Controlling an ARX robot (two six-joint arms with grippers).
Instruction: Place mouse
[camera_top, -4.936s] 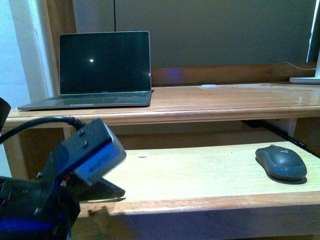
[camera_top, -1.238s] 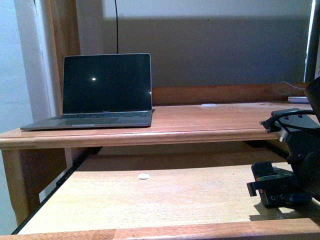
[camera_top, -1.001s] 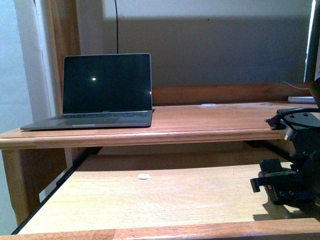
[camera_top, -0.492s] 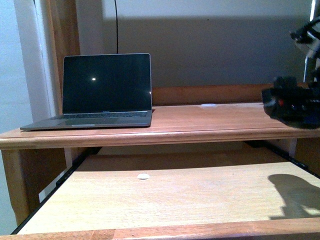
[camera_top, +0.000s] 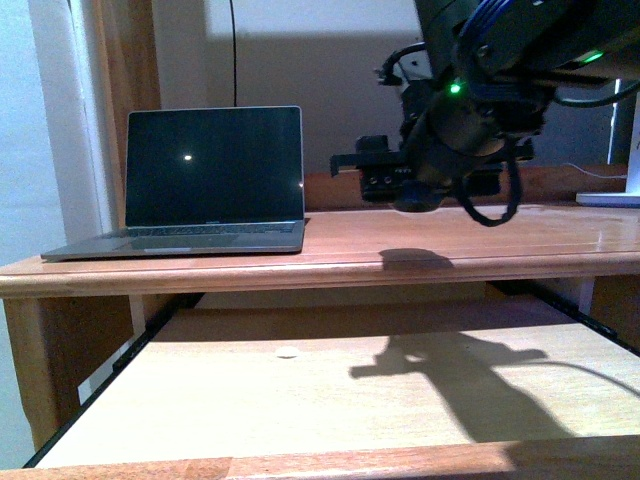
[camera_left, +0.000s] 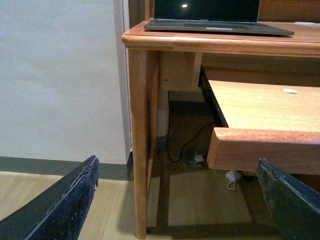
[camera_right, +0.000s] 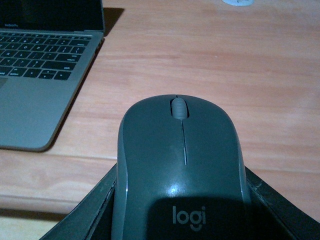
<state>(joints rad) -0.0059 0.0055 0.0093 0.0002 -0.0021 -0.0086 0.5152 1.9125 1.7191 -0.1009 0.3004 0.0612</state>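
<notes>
Wooden desk (camera_top: 480, 240) with a pull-out shelf (camera_top: 250, 410) beneath. Low, facing the desk's side, hangs the left claw (camera_left: 176, 165), fingers (camera_left: 65, 210) spread wide and empty. Open laptop (camera_top: 213, 170) sits on the desk, left of the right claw (camera_right: 181, 200), which is clamped on the mouse (camera_right: 181, 145), held above the desk

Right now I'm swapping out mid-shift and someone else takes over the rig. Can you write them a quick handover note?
Left gripper: open, empty, low beside the desk leg.
Right gripper: shut on the mouse, held above the desk top, to the right of the laptop.
Done: mouse grasped and off the surface.
Left to do: probably lower it onto the desk top beside the laptop, open the gripper, back away.
</notes>
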